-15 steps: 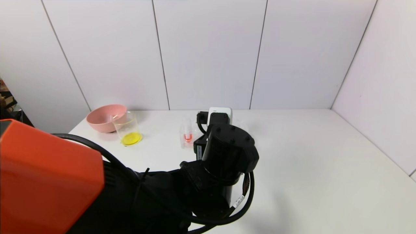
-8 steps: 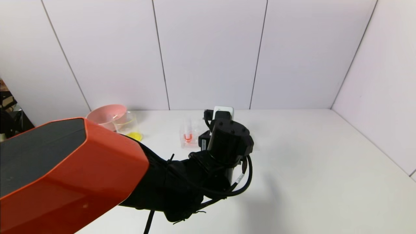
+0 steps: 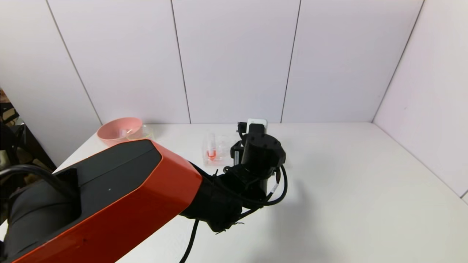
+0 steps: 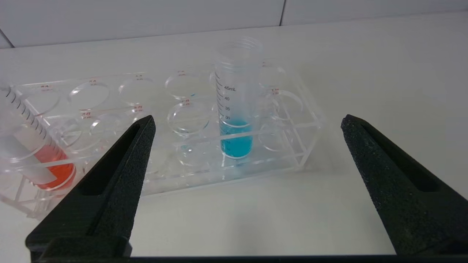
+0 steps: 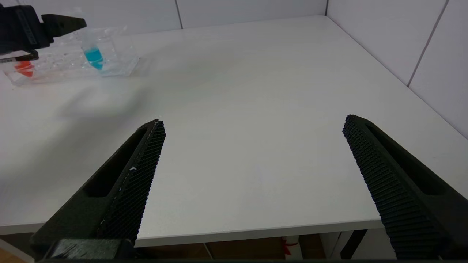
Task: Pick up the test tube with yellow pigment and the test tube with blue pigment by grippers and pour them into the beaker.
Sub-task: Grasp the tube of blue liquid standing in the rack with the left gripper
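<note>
The test tube with blue pigment (image 4: 236, 109) stands upright in a clear rack (image 4: 296, 146), near the rack's right end. My left gripper (image 4: 246, 118) is open and empty, a short way in front of the rack and level with this tube, which sits between the lines of its two fingers. The tube also shows in the right wrist view (image 5: 93, 54). The beaker (image 3: 145, 130) is mostly hidden behind my left arm (image 3: 109, 197). The test tube with yellow pigment does not show. My right gripper (image 5: 254, 120) is open and empty above the table's front edge.
A red-tipped tube (image 4: 40, 160) leans in the rack's left end (image 3: 211, 151). A pink bowl (image 3: 117, 131) stands at the back left beside the beaker. White walls close the back and the right side. The right half of the table (image 3: 365, 190) is bare.
My left arm has reached farther forward and to the right toward the rack. Its orange link now covers most of the beaker, whose yellow liquid showed earlier.
</note>
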Robot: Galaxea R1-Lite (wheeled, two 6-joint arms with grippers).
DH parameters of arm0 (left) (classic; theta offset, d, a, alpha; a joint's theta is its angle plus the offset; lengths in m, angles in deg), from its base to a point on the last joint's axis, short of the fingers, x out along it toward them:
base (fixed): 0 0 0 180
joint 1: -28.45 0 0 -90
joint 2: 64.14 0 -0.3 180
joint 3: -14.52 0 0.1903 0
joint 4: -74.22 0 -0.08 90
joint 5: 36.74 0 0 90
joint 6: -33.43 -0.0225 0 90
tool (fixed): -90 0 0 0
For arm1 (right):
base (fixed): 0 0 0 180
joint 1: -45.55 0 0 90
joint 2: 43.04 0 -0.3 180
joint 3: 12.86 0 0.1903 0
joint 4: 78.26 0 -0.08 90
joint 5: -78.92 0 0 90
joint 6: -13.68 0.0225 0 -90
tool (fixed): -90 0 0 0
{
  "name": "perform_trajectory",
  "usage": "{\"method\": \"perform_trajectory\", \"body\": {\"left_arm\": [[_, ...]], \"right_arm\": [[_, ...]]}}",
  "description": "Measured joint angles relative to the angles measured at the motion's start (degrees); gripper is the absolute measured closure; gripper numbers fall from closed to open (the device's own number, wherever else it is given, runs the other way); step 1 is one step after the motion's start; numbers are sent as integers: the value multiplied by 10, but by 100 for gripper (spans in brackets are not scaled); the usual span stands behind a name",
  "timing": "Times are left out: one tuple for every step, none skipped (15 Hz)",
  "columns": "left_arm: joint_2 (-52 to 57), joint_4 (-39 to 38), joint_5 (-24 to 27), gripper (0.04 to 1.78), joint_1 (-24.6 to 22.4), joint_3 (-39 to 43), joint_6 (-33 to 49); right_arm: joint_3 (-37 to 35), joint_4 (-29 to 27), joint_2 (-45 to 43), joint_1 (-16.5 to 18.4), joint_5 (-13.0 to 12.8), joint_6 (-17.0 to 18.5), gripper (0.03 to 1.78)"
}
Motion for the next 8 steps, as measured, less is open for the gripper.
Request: {"method": "perform_trajectory", "body": {"left_arm": [[-12,0,2,4,-4,-12,-4],[-22,0,6,4,-7,-21,-6],[-31,0,7,4,-10,-31,-7],[-41,0,8,4,-11,-42,-8],[-50,1,8,4,-15,-53,-8],[-59,2,8,4,-18,-63,-10],[-68,0,7,4,-21,-74,-13],[-77,0,7,4,-24,-85,-16]], "right_arm": [[0,0,0,0,0,0,4],[0,0,0,0,0,0,4],[0,0,0,0,0,0,4],[0,0,0,0,0,0,4],[0,0,0,0,0,0,4],[0,0,0,0,0,0,4],[0,0,0,0,0,0,4],[0,0,0,0,0,0,4]]}}
